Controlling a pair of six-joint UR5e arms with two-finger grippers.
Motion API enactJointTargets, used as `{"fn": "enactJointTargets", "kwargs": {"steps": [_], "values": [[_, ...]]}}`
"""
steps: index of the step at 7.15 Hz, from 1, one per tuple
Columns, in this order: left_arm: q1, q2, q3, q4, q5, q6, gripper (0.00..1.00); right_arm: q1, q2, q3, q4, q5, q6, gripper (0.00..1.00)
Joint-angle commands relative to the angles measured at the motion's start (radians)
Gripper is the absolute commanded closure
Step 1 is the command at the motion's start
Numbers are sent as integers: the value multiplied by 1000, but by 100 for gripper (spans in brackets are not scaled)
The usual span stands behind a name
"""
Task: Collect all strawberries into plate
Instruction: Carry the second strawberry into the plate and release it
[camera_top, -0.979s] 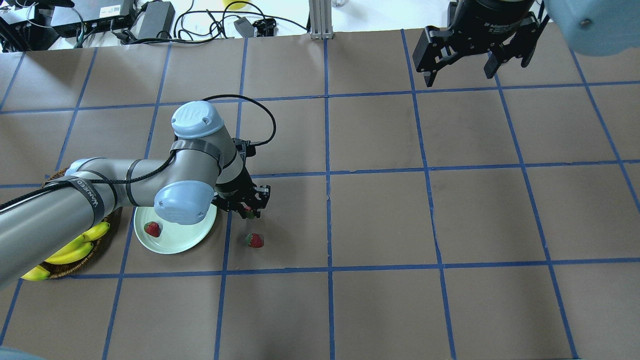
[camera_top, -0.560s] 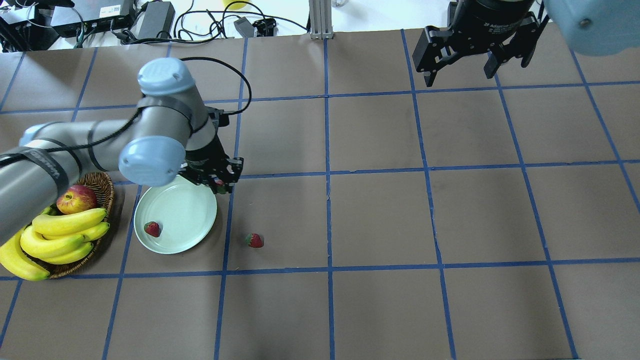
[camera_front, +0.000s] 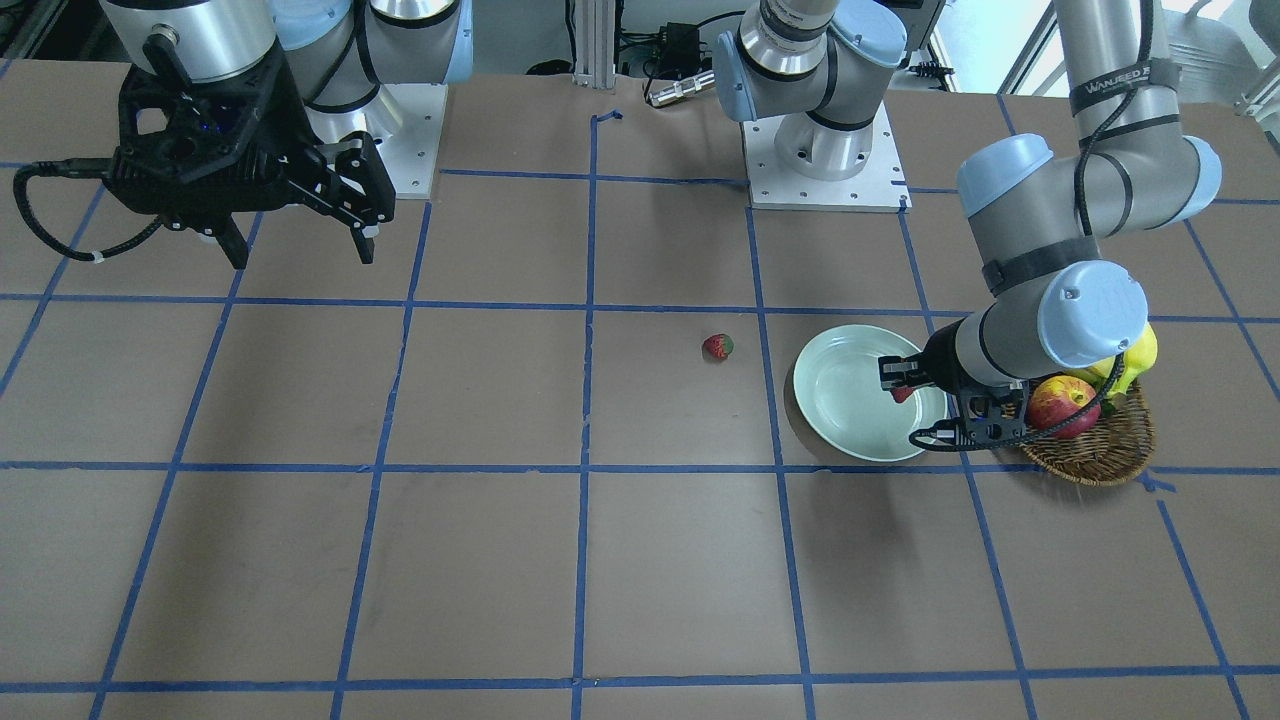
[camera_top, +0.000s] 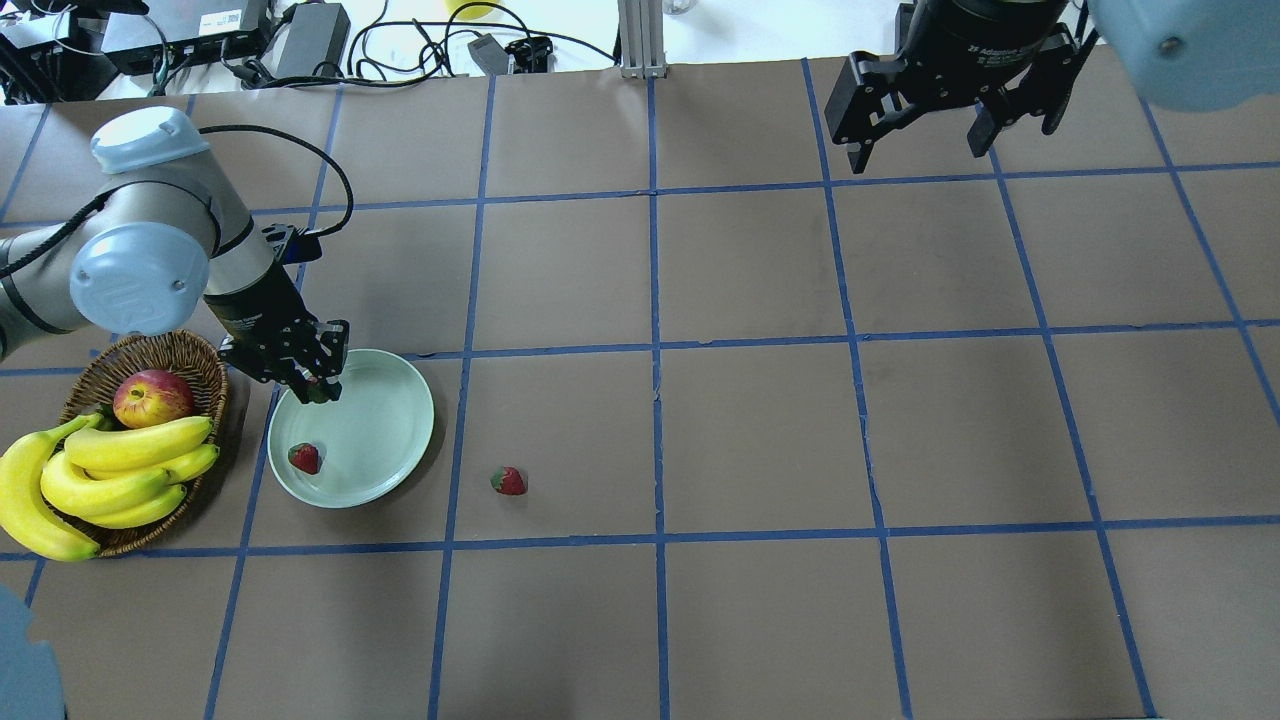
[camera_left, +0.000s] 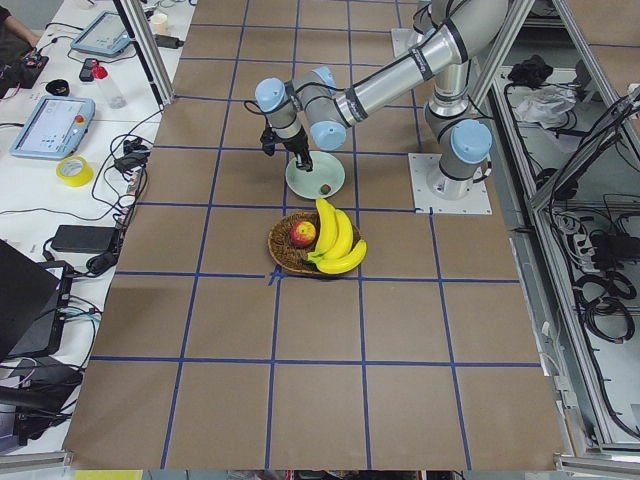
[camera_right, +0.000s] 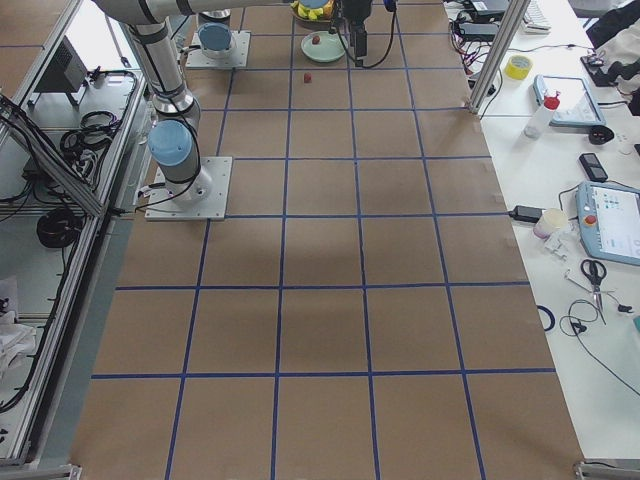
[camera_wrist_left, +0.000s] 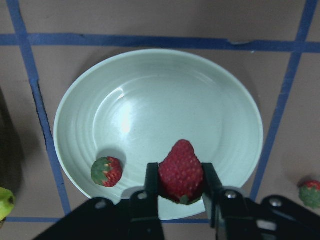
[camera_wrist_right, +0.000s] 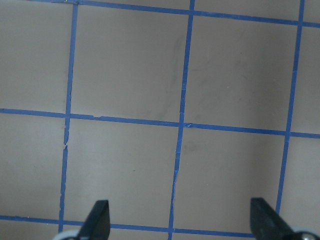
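left claw (camera_wrist_left: 181, 184) clamps strawberry (camera_wrist_left: 181, 170) over plate (camera_wrist_left: 150, 95) w/ 2nd strawberry (camera_wrist_left: 107, 171) inside.

Plate (camera_wrist_left: 165, 100) looks glossy and smooth, strawberry (camera_wrist_left: 181, 170) pitted, basket (camera_top: 205, 365) rough wicker, tabletop (camera_top: 760, 440) matt paper.

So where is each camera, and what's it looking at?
Front-facing: across the table, facing the robot; shows both bases and arms.
Overhead: behind the robot, looking down; shows the left arm and right tool.
Exterior left: table's end beside the basket; left arm nearest.
Exterior right: opposite end; right arm nearest.
Left wrist: looks down on the plate; left tool grips a strawberry.
Right wrist: looks down on table; open fingertips show.
Shared: overhead and left wrist both show another strawberry on the plate.
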Motion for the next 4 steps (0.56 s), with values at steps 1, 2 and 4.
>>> {"fn": "enactJointTargets", "kwargs": {"steps": [1, 2, 4], "values": [[7, 8, 0, 1, -8, 0, 0, 0, 0, 0, -1, 0, 0, 0], [-2, 20, 0, 0, -11, 3, 0, 0, 0, 0, -1, 0, 0, 0], [-49, 47, -11, -16, -192, -112, 0, 0, 0, 0, -1, 0, 0, 0]]}}
